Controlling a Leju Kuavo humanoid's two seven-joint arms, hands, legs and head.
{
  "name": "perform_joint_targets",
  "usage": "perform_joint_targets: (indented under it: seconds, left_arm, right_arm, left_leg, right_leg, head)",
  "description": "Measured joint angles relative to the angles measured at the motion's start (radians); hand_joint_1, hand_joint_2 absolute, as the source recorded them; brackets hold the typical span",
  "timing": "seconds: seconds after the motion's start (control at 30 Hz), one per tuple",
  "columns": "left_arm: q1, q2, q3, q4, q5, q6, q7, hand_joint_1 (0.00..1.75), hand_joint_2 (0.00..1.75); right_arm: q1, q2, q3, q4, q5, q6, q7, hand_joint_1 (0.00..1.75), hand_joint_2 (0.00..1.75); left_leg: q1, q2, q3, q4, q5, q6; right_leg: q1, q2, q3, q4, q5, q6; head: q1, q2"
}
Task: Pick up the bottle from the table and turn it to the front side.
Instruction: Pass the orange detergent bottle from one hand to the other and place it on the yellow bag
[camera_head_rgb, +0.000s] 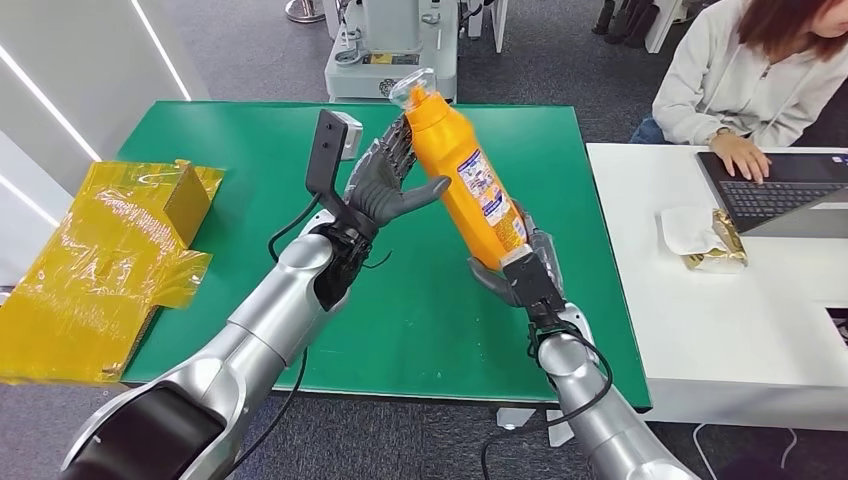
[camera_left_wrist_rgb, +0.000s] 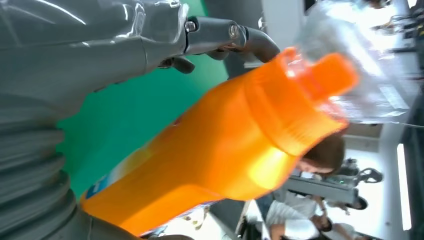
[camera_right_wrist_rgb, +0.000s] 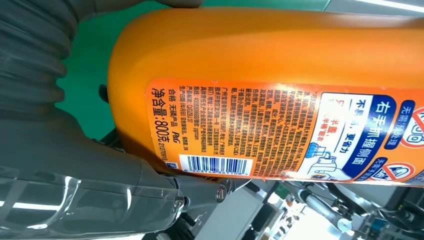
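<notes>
At right wrist, bottle barcode label visible

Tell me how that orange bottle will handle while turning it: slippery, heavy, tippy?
The orange bottle looks glossy and smooth, so probably slippery. The right hand grips only its base, leaving it top-heavy and tilted. Its label reads 800 grams: fairly heavy if full.

Bright, even indoor light; left wrist view blurred close up, backgrounds overexposed.
</notes>
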Motion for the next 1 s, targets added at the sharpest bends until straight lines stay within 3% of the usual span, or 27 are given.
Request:
perform_joint_targets:
  seconds: [0.73,1.0]
  left_arm:
    - [-0.002,0.015,-0.005,0.000,-0.048,0.043,-0.013,0.00,1.75]
    - [-0.001,0.014,-0.003,0.018,0.075,-0.159,0.204,0.00,1.75]
  right_arm:
    - [0.007,0.026,0.000,-0.003,0.030,0.007,0.011,1.75,1.75]
    - [0.000,0.030,-0.002,0.020,0.108,-0.042,0.013,1.75,1.75]
  left_leg:
    - [0.000,0.000,0.000,0.000,0.000,0.000]
    - [0.000,0.000,0.000,0.000,0.000,0.000]
  right_leg:
    - [0.000,0.000,0.000,0.000,0.000,0.000]
    - [0.000,0.000,0.000,0.000,0.000,0.000]
  head:
    - [0.000,0.000]
    - [0.000,0.000]
